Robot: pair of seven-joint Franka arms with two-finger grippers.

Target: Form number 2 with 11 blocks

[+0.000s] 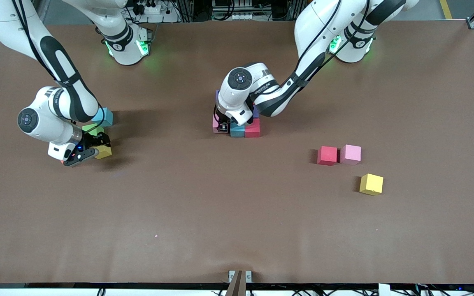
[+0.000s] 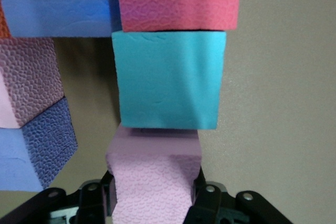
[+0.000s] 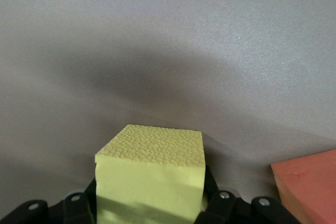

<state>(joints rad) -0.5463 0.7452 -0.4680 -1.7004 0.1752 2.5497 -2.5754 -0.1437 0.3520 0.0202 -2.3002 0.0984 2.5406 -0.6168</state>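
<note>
Arms: you see glossy white shells, black joint bands, black cables.
Bases: your rings glow green.

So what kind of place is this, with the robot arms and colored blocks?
Probably a robot lab. Two white arms are bolted to a big brown table, with cables and metal frames at its edge. The left gripper and right gripper are handling foam blocks, like a practice exercise.

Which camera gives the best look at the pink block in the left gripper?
The left wrist view: the pink block fills the frame between the fingers. The front view hides most of it under the arm; the right wrist view misses it.
</note>
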